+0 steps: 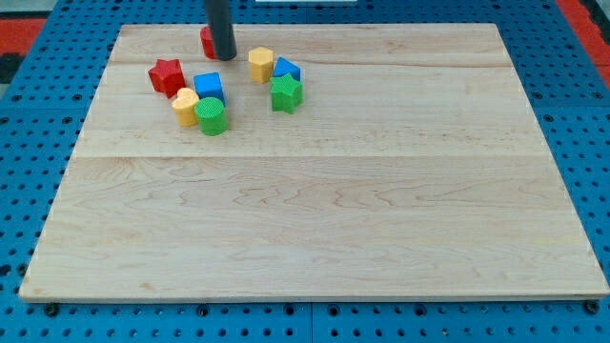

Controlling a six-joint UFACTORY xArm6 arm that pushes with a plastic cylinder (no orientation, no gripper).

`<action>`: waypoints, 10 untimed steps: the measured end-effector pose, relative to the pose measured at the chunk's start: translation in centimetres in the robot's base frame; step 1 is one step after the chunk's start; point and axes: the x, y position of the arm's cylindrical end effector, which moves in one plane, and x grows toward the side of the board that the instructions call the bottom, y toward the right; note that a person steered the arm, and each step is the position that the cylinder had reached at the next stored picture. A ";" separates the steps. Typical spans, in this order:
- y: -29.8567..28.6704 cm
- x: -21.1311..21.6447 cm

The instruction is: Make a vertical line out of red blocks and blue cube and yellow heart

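My tip point(224, 57) stands near the view's top left of the wooden board point(315, 191), touching or just right of a red block point(206, 41) that the rod partly hides. A red star block point(166, 75) lies to the lower left of the tip. The blue cube point(209, 87) sits just below the tip. The yellow heart point(185, 105) lies against the blue cube's lower left side.
A green cylinder point(213, 116) touches the yellow heart and blue cube from below. To the right lie a yellow block point(261, 64), a blue block point(287, 70) and a green star block point(286, 92), close together. Blue pegboard point(38, 114) surrounds the board.
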 end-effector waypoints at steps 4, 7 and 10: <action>-3.3 -5.3; -4.8 -4.6; -1.0 4.8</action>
